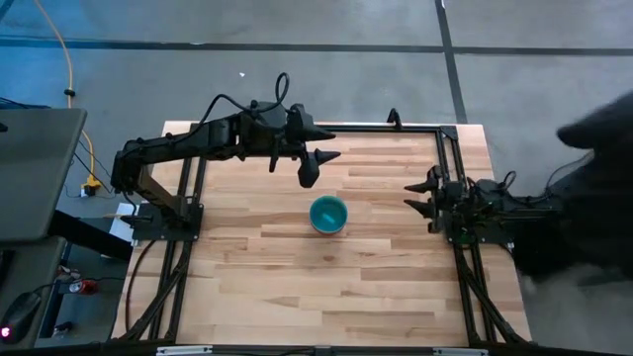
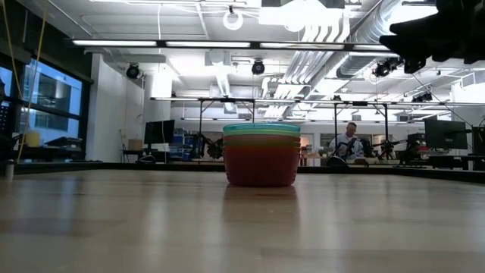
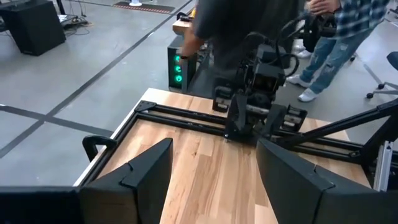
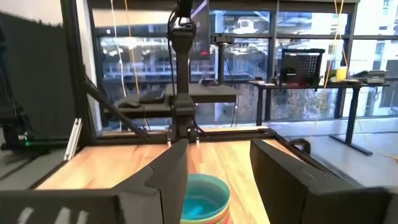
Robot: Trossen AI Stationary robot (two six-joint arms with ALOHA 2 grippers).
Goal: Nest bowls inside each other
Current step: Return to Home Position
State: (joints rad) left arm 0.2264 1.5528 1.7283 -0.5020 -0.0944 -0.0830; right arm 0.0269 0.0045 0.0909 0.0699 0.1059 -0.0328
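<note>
The bowls (image 1: 328, 214) stand nested in one stack at the middle of the table, its base on the wood. In the low view the stack (image 2: 261, 155) shows a blue rim on top, green and orange bands below, and a red-pink bowl at the bottom. The right wrist view sees into the blue top bowl (image 4: 202, 196). My left gripper (image 1: 331, 144) is open, above the table between the stack and the far edge. My right gripper (image 1: 411, 196) is open at the table's right side, pointing toward the stack. Neither gripper touches a bowl.
A black frame rail (image 1: 396, 127) runs along the far edge and down the right side (image 1: 457, 178). In the left wrist view, people (image 3: 336, 37) stand beyond the table behind my right arm (image 3: 258, 93). Bare wood (image 1: 326, 287) lies between the stack and the near edge.
</note>
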